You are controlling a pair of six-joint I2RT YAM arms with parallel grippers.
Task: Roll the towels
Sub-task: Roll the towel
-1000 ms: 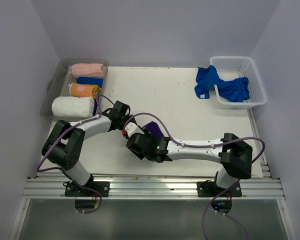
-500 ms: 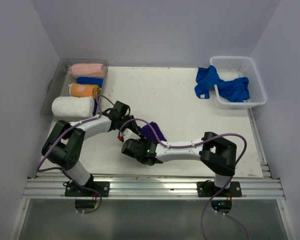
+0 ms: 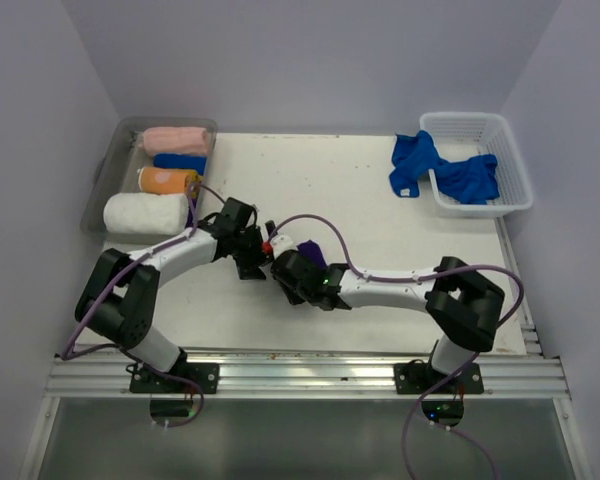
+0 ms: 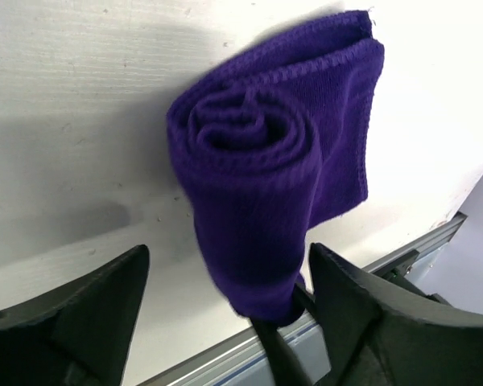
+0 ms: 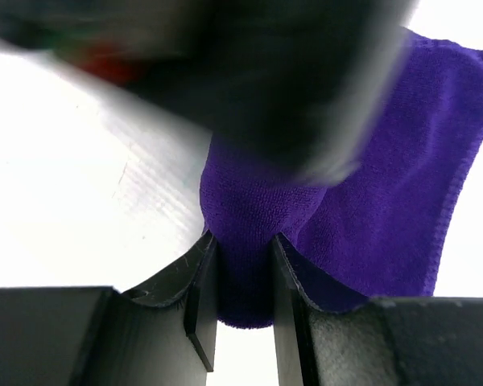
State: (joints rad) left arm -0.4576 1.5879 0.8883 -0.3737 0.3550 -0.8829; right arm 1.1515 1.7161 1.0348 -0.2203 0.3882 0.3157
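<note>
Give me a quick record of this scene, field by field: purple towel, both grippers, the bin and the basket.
purple towel: partly rolled, lying on the table
left gripper: open, straddling the roll
right gripper: shut on the purple towel's edge
bin: towels, pink, blue, orange, white, purple
basket: blue towels, one spilling over the rim

Bright even light; rt wrist view: dark blur (up top), table (image 5: 56,161) glaring.

White table (image 3: 360,190), pale lilac walls (image 3: 310,60), metal rail (image 3: 310,378) in front
</note>
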